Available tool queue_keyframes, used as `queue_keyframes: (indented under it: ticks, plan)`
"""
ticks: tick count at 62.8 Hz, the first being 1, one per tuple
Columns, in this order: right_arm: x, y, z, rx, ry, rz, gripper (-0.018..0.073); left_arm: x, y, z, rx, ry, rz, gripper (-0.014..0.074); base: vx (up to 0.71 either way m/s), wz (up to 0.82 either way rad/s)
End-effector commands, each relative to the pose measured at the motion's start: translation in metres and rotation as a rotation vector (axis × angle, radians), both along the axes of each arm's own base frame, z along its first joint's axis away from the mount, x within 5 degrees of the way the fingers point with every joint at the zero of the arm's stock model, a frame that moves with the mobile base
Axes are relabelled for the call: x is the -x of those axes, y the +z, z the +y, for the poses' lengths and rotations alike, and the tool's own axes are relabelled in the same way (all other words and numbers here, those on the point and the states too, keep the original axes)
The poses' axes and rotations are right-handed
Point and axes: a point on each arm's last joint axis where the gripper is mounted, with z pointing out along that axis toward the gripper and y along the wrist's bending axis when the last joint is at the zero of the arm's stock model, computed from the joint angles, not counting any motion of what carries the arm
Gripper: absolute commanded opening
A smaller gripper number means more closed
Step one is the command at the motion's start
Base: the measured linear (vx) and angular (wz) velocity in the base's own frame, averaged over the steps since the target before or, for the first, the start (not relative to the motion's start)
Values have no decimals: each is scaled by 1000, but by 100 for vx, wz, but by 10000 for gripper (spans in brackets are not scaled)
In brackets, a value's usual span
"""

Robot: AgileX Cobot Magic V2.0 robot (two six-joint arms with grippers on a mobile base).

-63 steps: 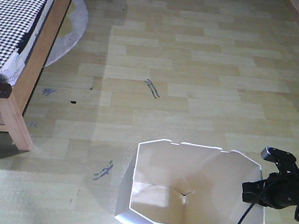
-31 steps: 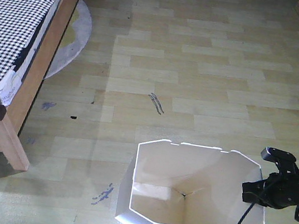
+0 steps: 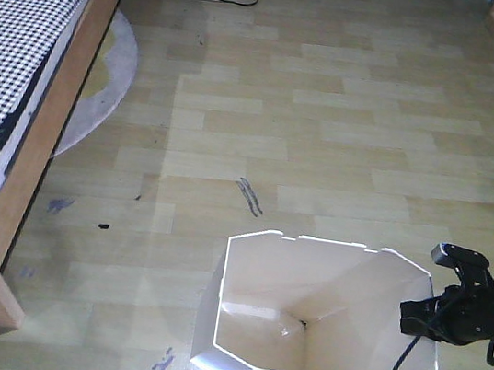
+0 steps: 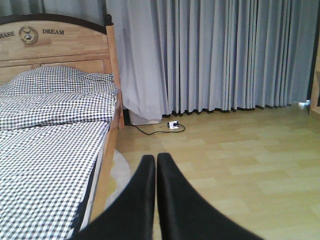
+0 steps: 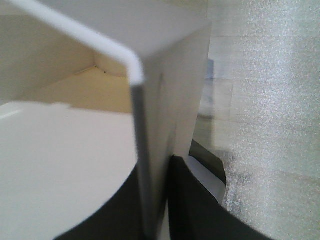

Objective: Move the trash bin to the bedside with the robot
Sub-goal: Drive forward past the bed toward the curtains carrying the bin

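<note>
The trash bin [image 3: 257,275] hung from the right gripper above the wooden floor [image 3: 347,135], low in the front view. It was well apart from the bed [image 3: 27,40], which ran along the left edge of that view. A grey round rug [image 3: 103,89] lay part under the bed frame. The bin's cream-white inside held nothing visible.

Right gripper [image 3: 415,318]: clamped on the right-hand rim of the bin. In the right wrist view, the bin wall [image 5: 170,90] passed between the two black fingers [image 5: 195,205] of the right gripper [image 5: 154,172], one inside and one outside the wall.

Left gripper [image 4: 156,167]: fingers pressed together with nothing between them, held off the floor. It pointed toward grey curtains [image 4: 225,55] at the far wall. The bed [image 4: 50,150], with black-and-white checked bedding and a light wooden headboard [image 4: 60,47], lay to its left. A white power strip [image 4: 173,124] with a black cable lay on the floor below the curtains.
</note>
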Motion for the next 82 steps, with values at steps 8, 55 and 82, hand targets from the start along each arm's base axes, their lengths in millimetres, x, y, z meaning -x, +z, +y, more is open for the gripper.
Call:
queue_keyframes:
  ticks: [8,55,82]
  plan:
    - [-10,28,13,-186,-1,-82,-2,1,4,-1,22,-9,-77,-6,28,-6]
    - [-10,28,13,-186,-1,-82,-2,1,4,-1,22,-9,-77,-6,29,1]
    - [-10,28,13,-186,-1,-82,-2,1,4,-1,22,-9,-77,-6,26,5]
